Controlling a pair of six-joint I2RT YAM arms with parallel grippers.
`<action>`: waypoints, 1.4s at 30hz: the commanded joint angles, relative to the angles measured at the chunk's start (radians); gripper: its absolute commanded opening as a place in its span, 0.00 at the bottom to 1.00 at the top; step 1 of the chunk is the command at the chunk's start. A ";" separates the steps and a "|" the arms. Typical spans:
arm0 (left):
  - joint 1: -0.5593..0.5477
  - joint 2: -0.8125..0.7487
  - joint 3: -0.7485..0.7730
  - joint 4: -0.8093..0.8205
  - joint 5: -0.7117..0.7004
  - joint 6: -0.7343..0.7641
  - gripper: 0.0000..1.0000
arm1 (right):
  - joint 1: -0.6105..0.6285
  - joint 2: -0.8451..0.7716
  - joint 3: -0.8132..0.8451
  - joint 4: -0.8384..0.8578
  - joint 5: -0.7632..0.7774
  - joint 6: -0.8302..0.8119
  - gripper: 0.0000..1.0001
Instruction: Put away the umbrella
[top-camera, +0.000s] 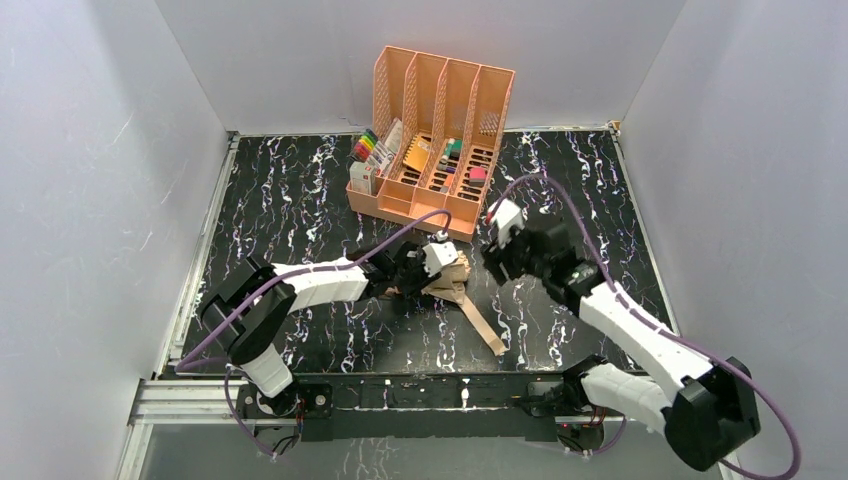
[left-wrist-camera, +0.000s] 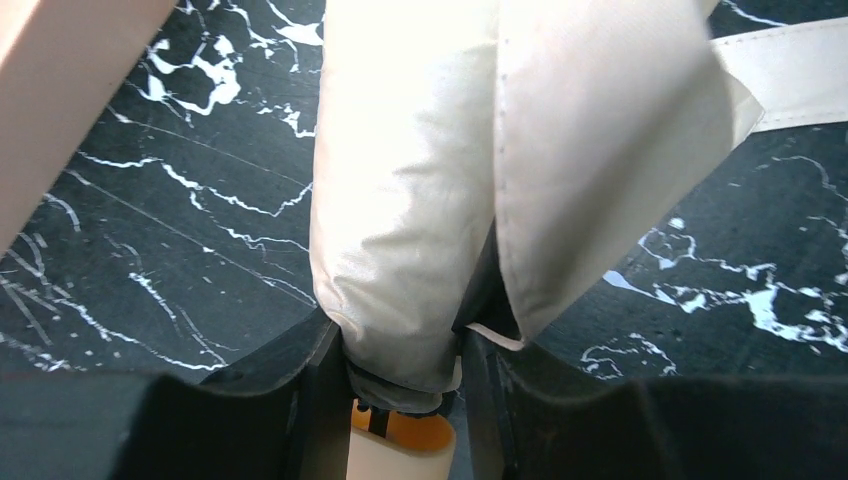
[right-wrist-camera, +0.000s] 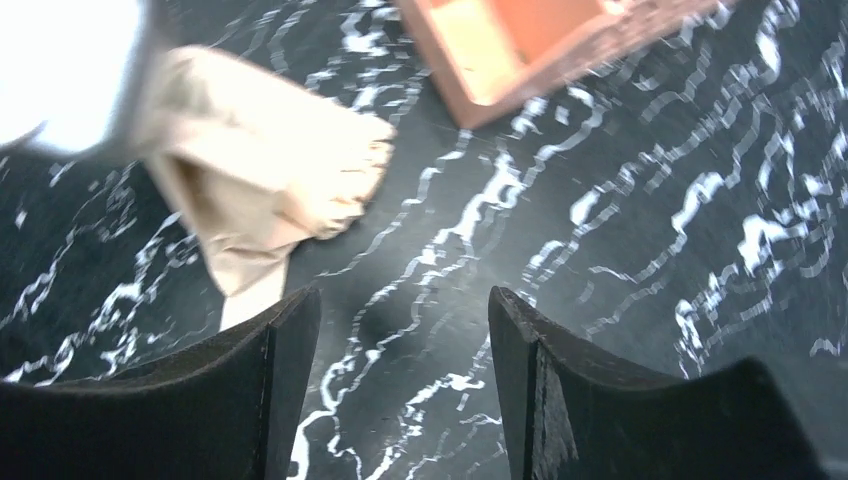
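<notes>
A: Black marbled tabletop (top-camera: 290, 200) from above: umbrella (top-camera: 458, 285) mid-surface, loosely bundled, strap (top-camera: 483, 325) trailing, near peach organizer (top-camera: 430, 130).
B: Left wrist: left end effector (left-wrist-camera: 400, 400) pinching cream canopy (left-wrist-camera: 400, 200) folds. Looks like tidying the bundle.
A: Right wrist: right end effector (right-wrist-camera: 400, 330) spread, empty, near umbrella. Calls for catching the strap next.

The umbrella (top-camera: 452, 284), folded with its tan fabric bunched and creased, is lying near the middle of the black marbled table (top-camera: 300, 200), its strap (top-camera: 485, 328) trailing toward the near edge.
</notes>
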 joint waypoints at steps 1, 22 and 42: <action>-0.037 0.027 -0.063 -0.051 -0.219 0.055 0.00 | -0.161 0.090 0.134 -0.066 -0.160 0.117 0.71; -0.262 0.135 -0.214 0.299 -0.668 0.321 0.00 | -0.177 0.667 0.574 -0.286 -0.647 -0.271 0.86; -0.302 0.128 -0.273 0.432 -0.692 0.409 0.00 | -0.074 0.944 0.694 -0.428 -0.545 -0.445 0.91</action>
